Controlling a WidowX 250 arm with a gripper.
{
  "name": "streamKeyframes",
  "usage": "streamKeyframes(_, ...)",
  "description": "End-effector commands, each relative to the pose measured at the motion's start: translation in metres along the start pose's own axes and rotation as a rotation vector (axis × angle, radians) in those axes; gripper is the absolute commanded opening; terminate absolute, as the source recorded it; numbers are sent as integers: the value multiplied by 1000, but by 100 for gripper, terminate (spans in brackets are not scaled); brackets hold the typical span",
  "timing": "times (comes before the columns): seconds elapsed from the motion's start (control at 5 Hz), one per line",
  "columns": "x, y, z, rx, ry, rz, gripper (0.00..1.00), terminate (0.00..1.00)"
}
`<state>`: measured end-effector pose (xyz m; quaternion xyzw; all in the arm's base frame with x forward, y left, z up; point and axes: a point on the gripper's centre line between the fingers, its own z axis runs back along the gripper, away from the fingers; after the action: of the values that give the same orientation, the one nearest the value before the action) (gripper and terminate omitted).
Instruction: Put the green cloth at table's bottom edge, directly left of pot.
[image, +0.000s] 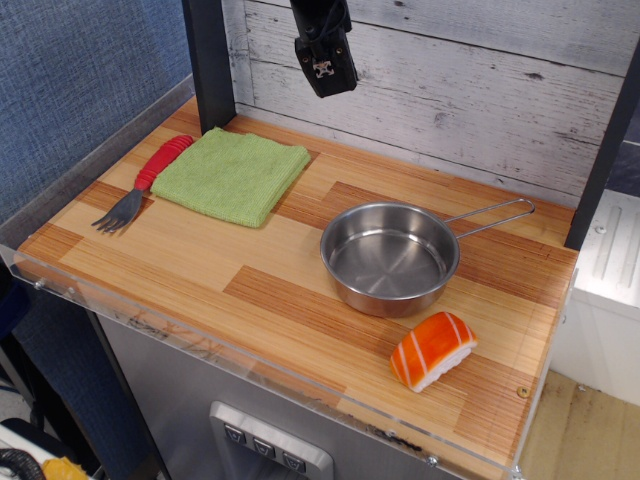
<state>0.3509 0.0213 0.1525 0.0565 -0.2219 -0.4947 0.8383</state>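
cloth (232, 174) back-left on table (230, 272) | fork (143, 185) touching its left | pot (390, 258) centre-right | sushi (432, 350) before pot

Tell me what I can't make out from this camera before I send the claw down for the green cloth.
- Claw: the arm is cut off by the top edge; the tip is dark and faces the camera, so open or shut is unclear.
- Green cloth: whether anything lies under it is hidden by the cloth itself.
- Fork: whether its red handle touches or slips under the cloth edge is too close to tell.
- Pot: its near outer wall hides the table right behind it.
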Motion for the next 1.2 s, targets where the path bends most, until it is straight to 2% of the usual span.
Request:
streamKeyframes(0.0, 0, 0, 0, 0, 0, 0, 100, 0)
streamKeyframes(0.2, -31, 3, 5, 21, 20, 267, 100, 0)
streamKeyframes(0.4, -53, -1, 5, 14, 74, 534, 100, 0)
streamKeyframes(0.6, -71, 1, 5, 33, 123, 676, 100, 0)
streamKeyframes(1.0, -113, 5, -11, 73, 294, 883, 100, 0)
